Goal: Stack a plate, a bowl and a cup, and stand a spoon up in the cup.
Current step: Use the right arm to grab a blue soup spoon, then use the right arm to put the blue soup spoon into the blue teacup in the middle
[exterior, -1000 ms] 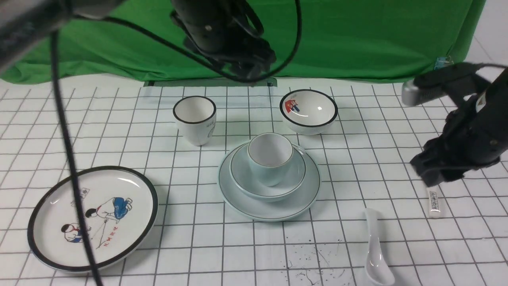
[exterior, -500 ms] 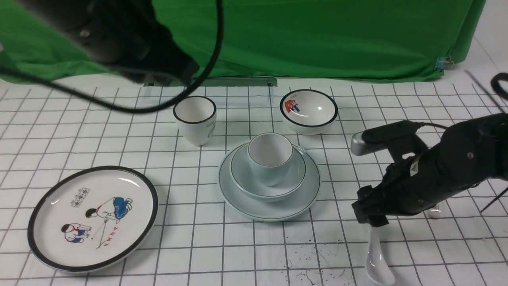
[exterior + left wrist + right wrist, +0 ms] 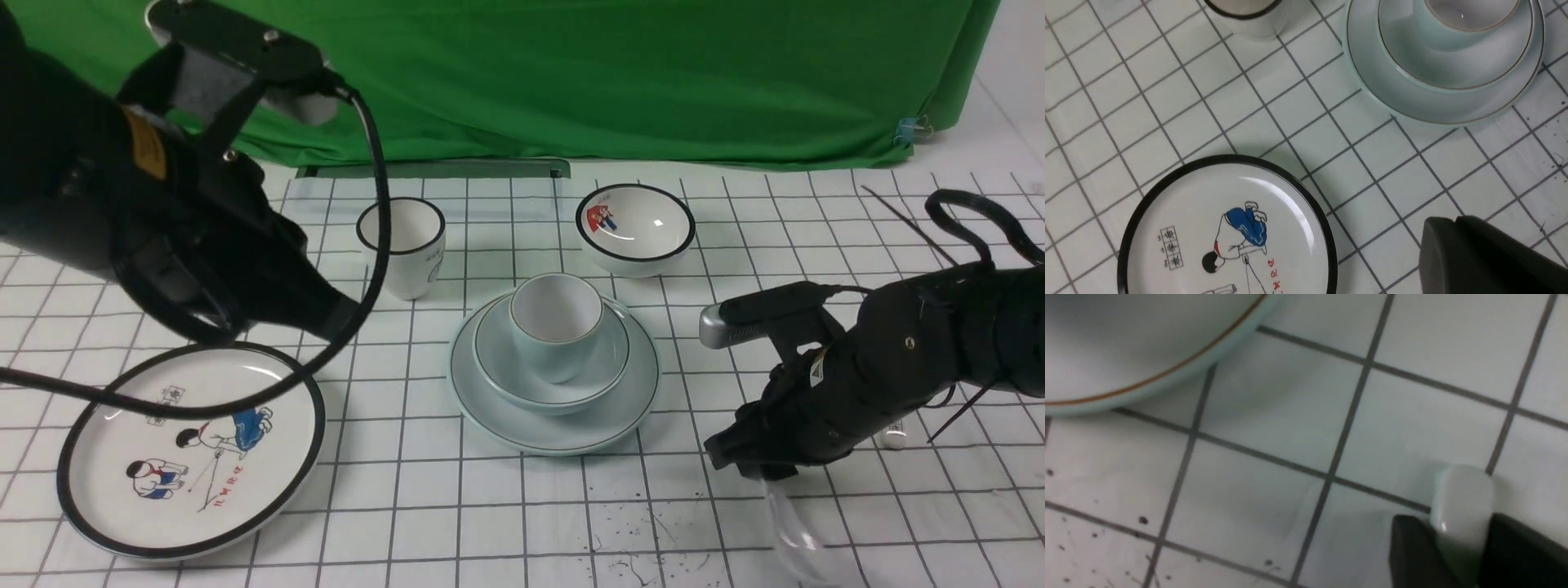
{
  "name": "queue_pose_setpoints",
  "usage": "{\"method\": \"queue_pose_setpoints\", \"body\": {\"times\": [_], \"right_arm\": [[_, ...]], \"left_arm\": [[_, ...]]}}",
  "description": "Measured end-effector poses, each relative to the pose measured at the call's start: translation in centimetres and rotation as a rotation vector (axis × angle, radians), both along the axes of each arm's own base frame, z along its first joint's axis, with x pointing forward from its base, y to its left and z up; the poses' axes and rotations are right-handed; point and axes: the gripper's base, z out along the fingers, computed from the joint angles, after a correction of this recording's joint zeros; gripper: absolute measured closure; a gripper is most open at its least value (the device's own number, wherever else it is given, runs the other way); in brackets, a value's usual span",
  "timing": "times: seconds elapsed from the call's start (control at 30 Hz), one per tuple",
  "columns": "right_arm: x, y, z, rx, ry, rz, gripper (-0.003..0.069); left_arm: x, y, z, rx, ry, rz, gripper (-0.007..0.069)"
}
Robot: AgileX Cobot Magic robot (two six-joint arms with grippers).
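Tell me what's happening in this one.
The robot's right pincer has closed around the handle of the plain white spoon near its end. The pale cup sits in the pale bowl, which rests on the pale plate, so that stack is built. Only the spoon has yet to go into the cup. The left pincer, shut, is over by the cartoon plate.

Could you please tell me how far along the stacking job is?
The plain plate, bowl and cup are already stacked, cup on top. The right gripper has its fingers around the plain spoon's handle. Standing the spoon in the cup is left.
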Motion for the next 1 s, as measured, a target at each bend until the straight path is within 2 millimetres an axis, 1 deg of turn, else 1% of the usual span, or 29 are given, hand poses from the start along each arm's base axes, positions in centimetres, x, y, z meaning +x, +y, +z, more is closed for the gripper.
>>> {"method": "queue_pose_setpoints", "body": {"times": [0.07,0.13,0.17,0.2,0.33,0.37,0.43,0.47,0.53,0.57,0.63,0.67,0.7,0.77,0.8,0.83,0.87,0.9,0.97,1.0], "right_arm": [[-0.1,0.0,0.2,-0.002,0.003,0.006,0.0485],[-0.3,-0.1,0.6,-0.005,0.006,0.015,0.0477],[-0.2,0.0,1.9,0.007,-0.025,0.021,0.0477],[-0.2,0.0,1.9,0.007,-0.025,0.021,0.0477],[0.8,0.4,7.3,0.084,-0.248,0.041,0.0477],[1.0,0.4,8.5,0.105,-0.304,0.04,0.0477],[1.4,0.6,10.7,0.154,-0.437,0.036,0.0477],[1.6,0.7,12.1,0.192,-0.536,0.032,0.0477],[1.9,1.1,13.3,0.235,-0.631,0.027,0.0477],[2.0,1.6,13.8,0.271,-0.692,0.025,0.0477],[2.1,2.3,14.3,0.312,-0.752,0.03,0.0477],[2.1,3.3,14.7,0.356,-0.821,0.043,0.0477],[2.1,3.9,14.8,0.373,-0.842,0.055,0.0477],[2.0,5.8,14.6,0.428,-0.918,0.09,0.0477],[2.0,6.0,14.6,0.433,-0.925,0.094,0.0477],[2.0,7.1,14.3,0.464,-0.97,0.117,0.0477],[2.1,7.5,14.3,0.477,-0.994,0.122,0.0477],[2.1,8.6,13.6,0.503,-1.028,0.142,0.0477],[2.4,9.5,12.9,0.527,-1.063,0.153,0.0477],[2.5,10.3,12.1,0.543,-1.084,0.161,0.0477]], "left_arm": [[0.1,0.0,0.1,-0.006,-0.011,0.0,0.0661],[0.2,-0.1,0.2,-0.013,-0.026,0.001,0.0661],[0.2,-0.1,0.2,-0.012,-0.038,0.0,0.0661],[0.3,-0.1,0.3,-0.011,-0.041,0.0,0.0661],[0.6,0.1,0.5,0.008,-0.085,-0.001,0.0661],[0.6,0.1,0.5,0.011,-0.094,0.002,0.0661],[0.7,0.2,0.5,0.017,-0.102,0.005,0.0661],[0.7,0.2,0.5,0.017,-0.103,0.008,0.0661],[0.6,0.2,0.4,0.012,-0.112,0.008,0.0661],[0.4,0.3,-0.1,0.008,-0.118,0.006,0.0661],[0.1,0.4,-0.5,-0.003,-0.137,0.002,0.0661],[-0.4,0.6,-1.3,-0.023,-0.158,0.001,0.0661],[-0.7,0.7,-1.6,-0.033,-0.165,0.003,0.0661],[-1.7,1.1,-2.9,-0.077,-0.19,0.014,0.0661],[-1.9,1.1,-3.2,-0.082,-0.192,0.014,0.0661],[-2.5,1.4,-3.6,-0.118,-0.223,0.024,0.0661],[-2.8,1.5,-3.9,-0.131,-0.232,0.029,0.0661],[-3.5,1.8,-4.6,-0.162,-0.253,0.04,0.066],[-4.2,2.1,-4.9,-0.188,-0.275,0.048,0.0659],[-4.7,2.3,-5.1,-0.206,-0.292,0.051,0.0657]]}}
